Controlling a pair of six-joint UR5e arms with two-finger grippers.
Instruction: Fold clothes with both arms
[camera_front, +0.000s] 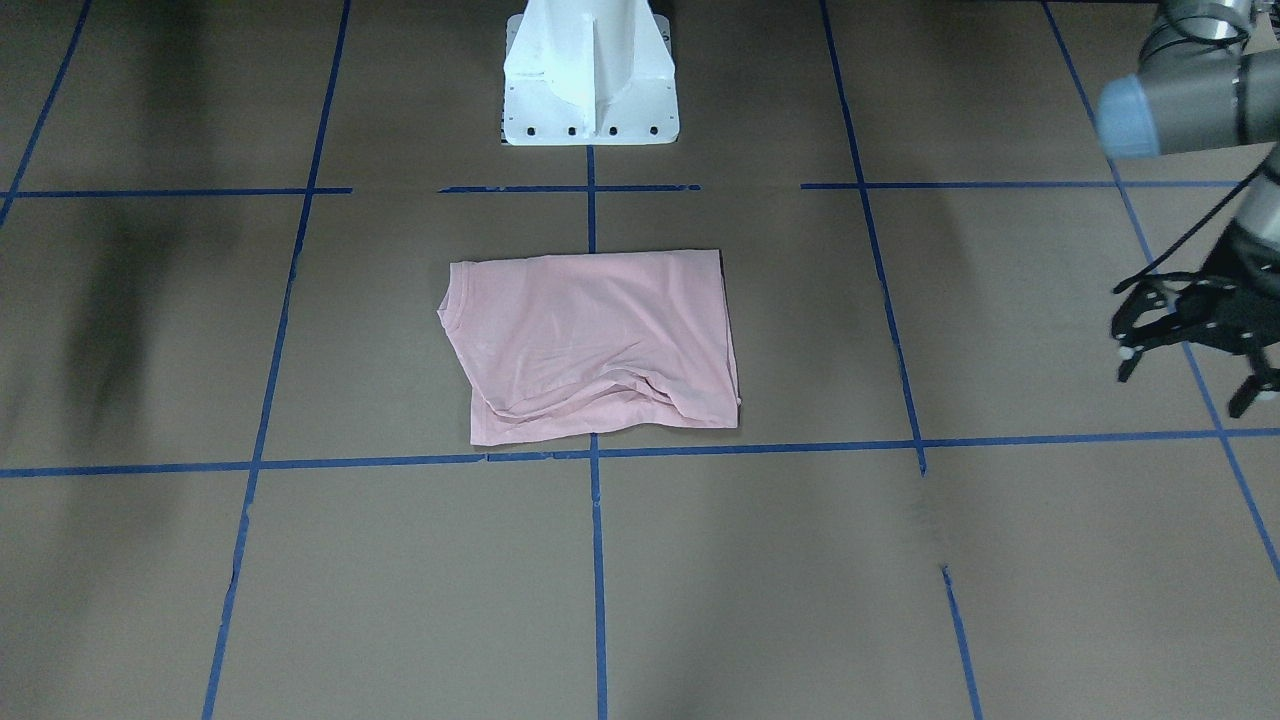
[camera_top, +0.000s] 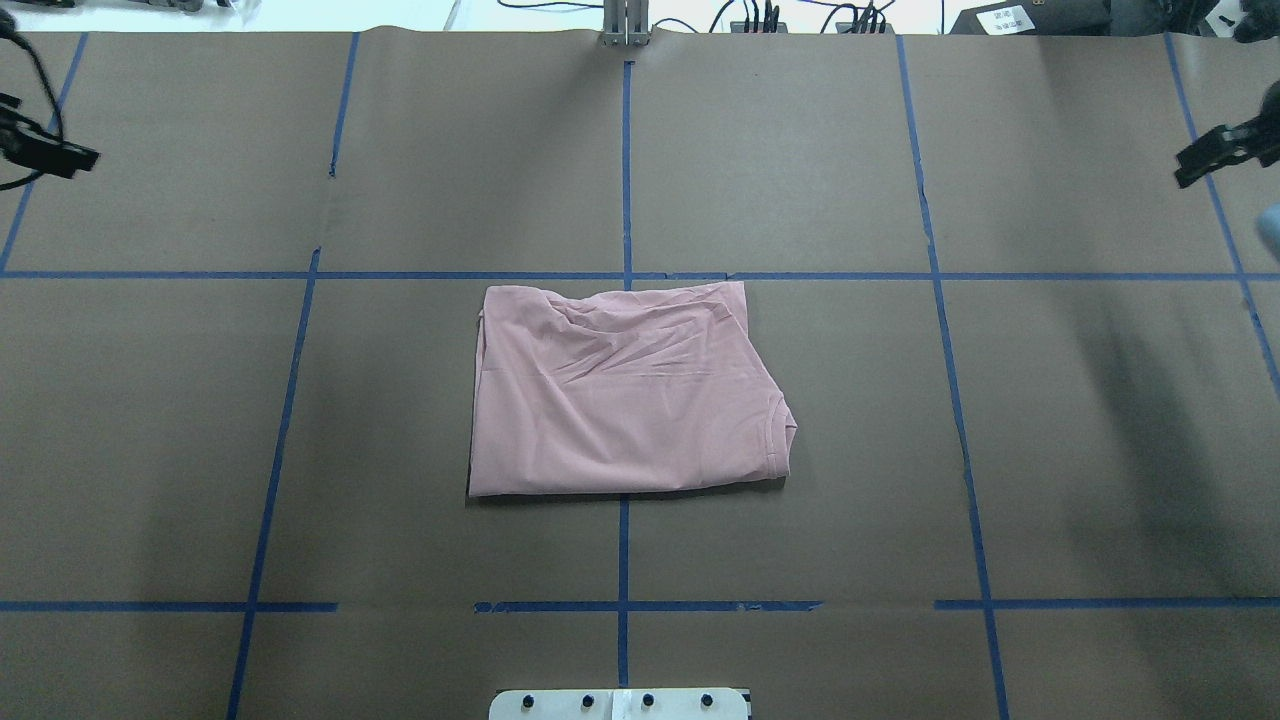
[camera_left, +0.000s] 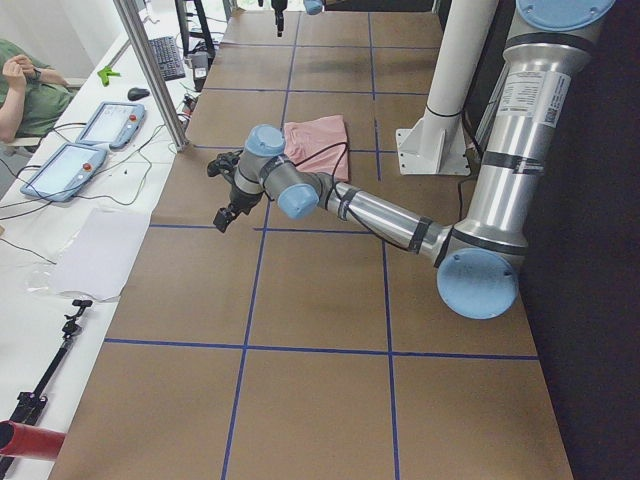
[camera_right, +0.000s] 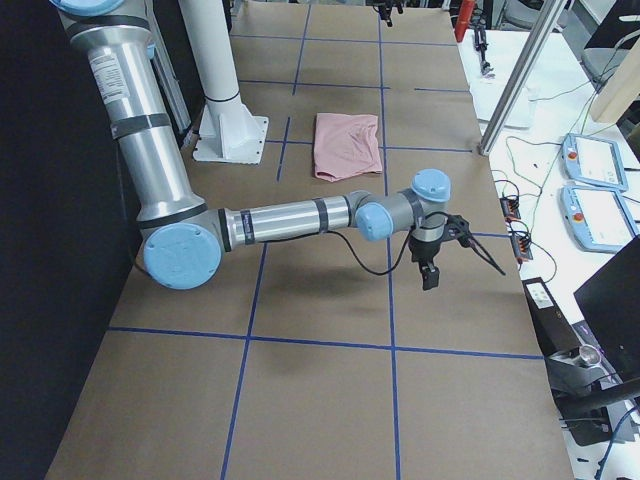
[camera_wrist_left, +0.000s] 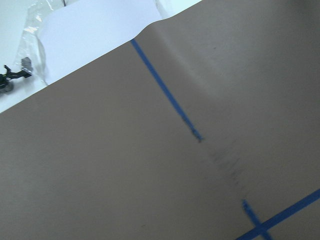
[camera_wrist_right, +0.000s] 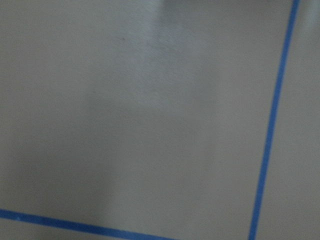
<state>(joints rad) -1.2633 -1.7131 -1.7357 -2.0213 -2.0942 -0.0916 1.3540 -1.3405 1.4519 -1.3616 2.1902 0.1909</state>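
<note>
The clothes are one pale pink T-shirt (camera_front: 590, 345) (camera_top: 625, 395), folded into a rough rectangle at the table's centre, plain side up. Its collar edge points to the robot's right and the far edge is wrinkled. My left gripper (camera_front: 1185, 385) hangs far off to the shirt's left above bare table, fingers spread open and holding nothing; it also shows at the overhead view's edge (camera_top: 50, 155). My right gripper (camera_top: 1215, 155) is equally far off on the other side. Its fingers look spread and empty in the exterior right view (camera_right: 435, 265). Both wrist views show brown table and blue tape.
The white pedestal base (camera_front: 590, 90) stands just behind the shirt. Blue tape lines (camera_top: 625, 170) divide the brown table into squares. Beyond the far edge are a metal post (camera_left: 150, 70), tablets (camera_left: 110, 122) and a seated person (camera_left: 25, 95).
</note>
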